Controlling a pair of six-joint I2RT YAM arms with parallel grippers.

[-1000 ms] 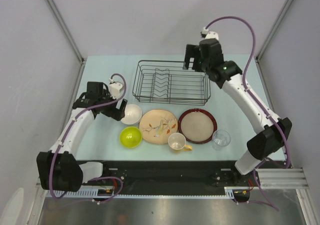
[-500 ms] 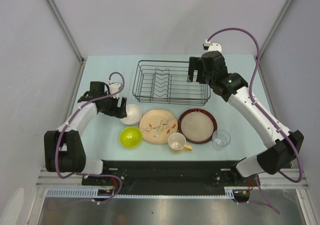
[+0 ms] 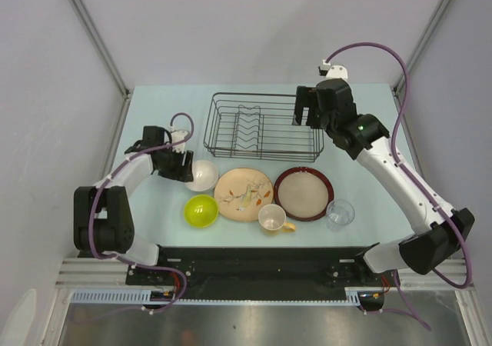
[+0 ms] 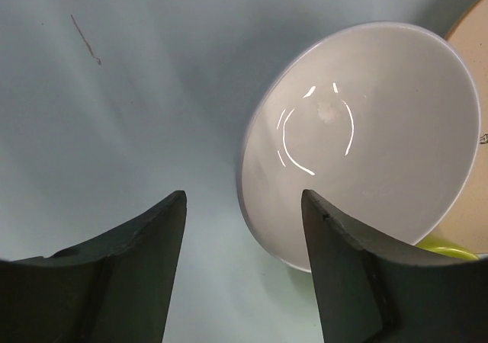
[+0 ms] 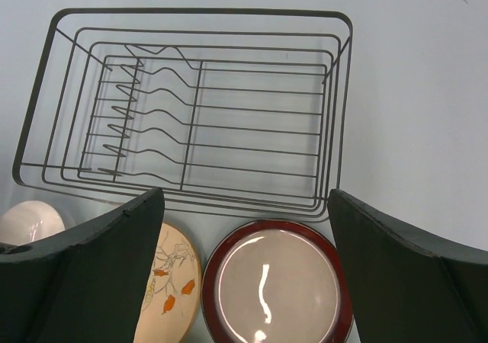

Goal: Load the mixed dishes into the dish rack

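Pale-green table (image 3: 157, 207), grey walls (image 3: 231, 31), metal corner posts (image 3: 94, 34); dish rack (image 3: 247, 127)

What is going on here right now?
Two robot arms have dishes to load into a wire rack, which holds nothing yet. The left gripper is open and low, with the rim of the white bowl between its jaws, not gripped. The right gripper is open above the rack's right end, holding nothing. The green bowl, leaf plate, red-rimmed plate, cup and glass stand on the table in front of the rack.
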